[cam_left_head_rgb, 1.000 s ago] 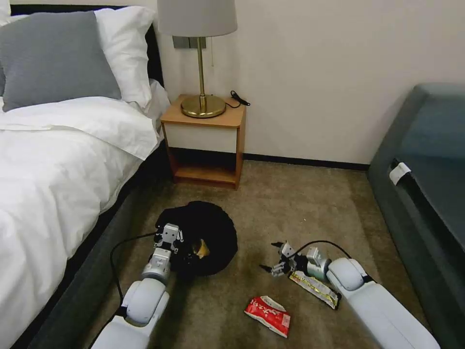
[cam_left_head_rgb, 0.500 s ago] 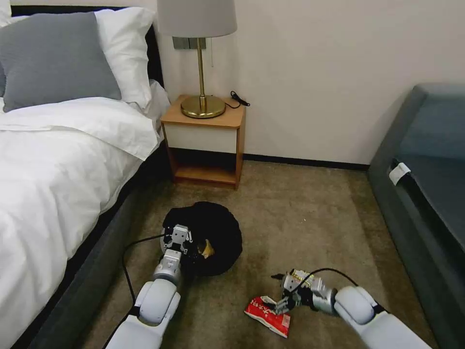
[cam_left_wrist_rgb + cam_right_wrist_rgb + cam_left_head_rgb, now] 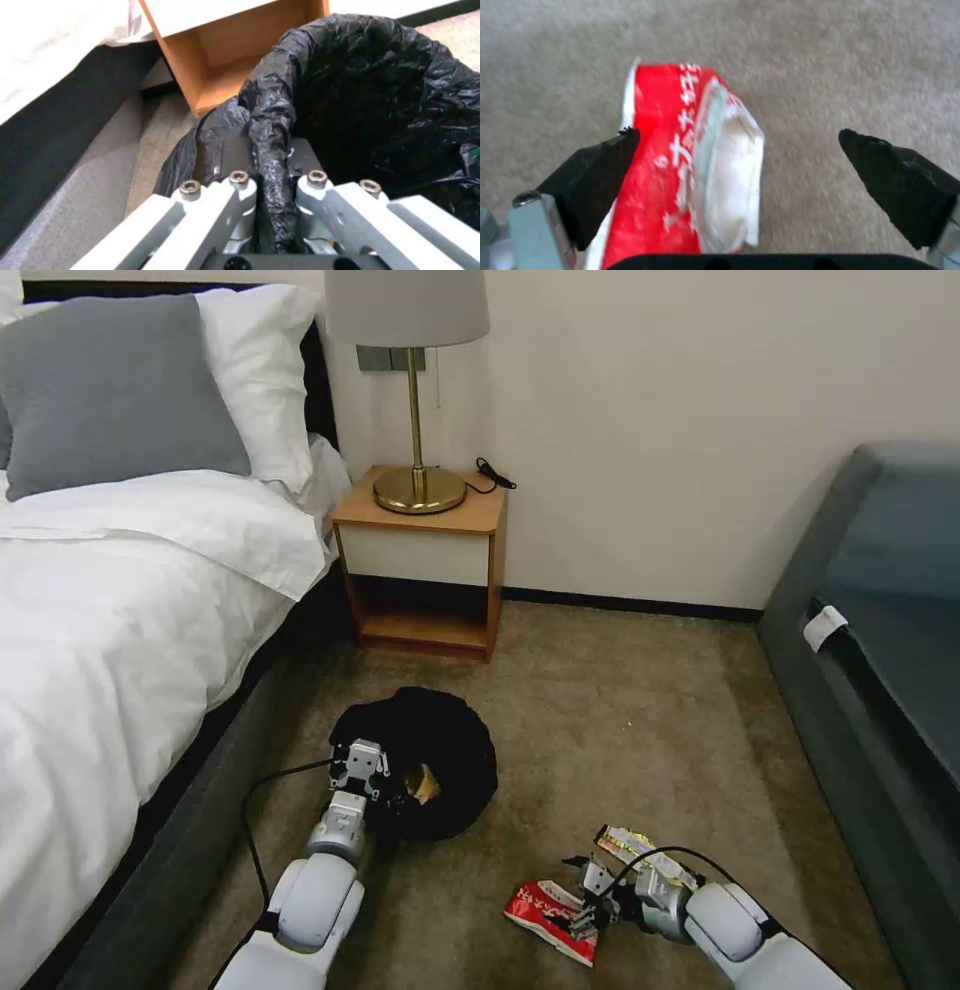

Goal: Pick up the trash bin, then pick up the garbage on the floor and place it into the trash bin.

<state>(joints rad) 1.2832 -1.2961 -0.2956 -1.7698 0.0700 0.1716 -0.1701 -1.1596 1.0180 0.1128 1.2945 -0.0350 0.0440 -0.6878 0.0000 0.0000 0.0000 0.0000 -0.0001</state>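
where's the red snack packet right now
The red-white snack packet lies on the carpet at the lower right of the head view, between the open fingers of the right gripper, with the yellow-and-white bar wrapper just beyond it.

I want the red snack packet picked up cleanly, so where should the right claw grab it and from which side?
Take the red snack packet across its narrow width, near the puffed white end, coming straight down from above. It lies flat on the carpet, so no side edge offers itself. The right claw hangs open over it, one finger at its red edge and the other out over bare carpet; centring it first would probably help.
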